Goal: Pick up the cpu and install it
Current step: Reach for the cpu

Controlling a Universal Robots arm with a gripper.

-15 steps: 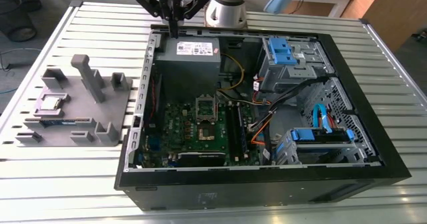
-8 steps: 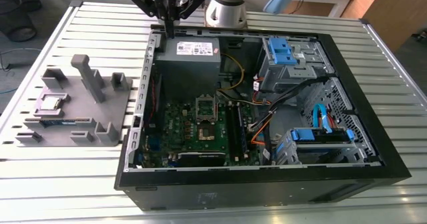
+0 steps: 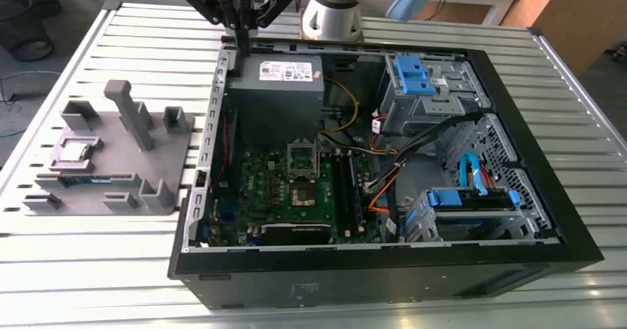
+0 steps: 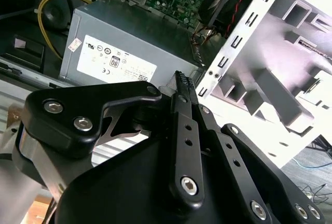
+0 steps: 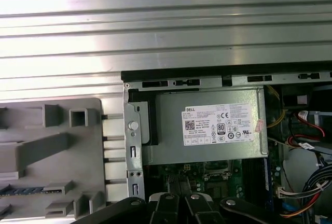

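The claw [image 3: 238, 41] is hovering clenched, empty, above the case's [image 3: 392, 259] rim — well apart from the cpu [image 3: 76, 151], which is lying in the grey tray [image 3: 181, 160] at the exterior view's left; gripping it well is demanding a square approach — edges only.

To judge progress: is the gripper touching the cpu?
Apart. The exterior view shows the gripper over the computer case's corner, the cpu on the grey holder at the exterior view's left.
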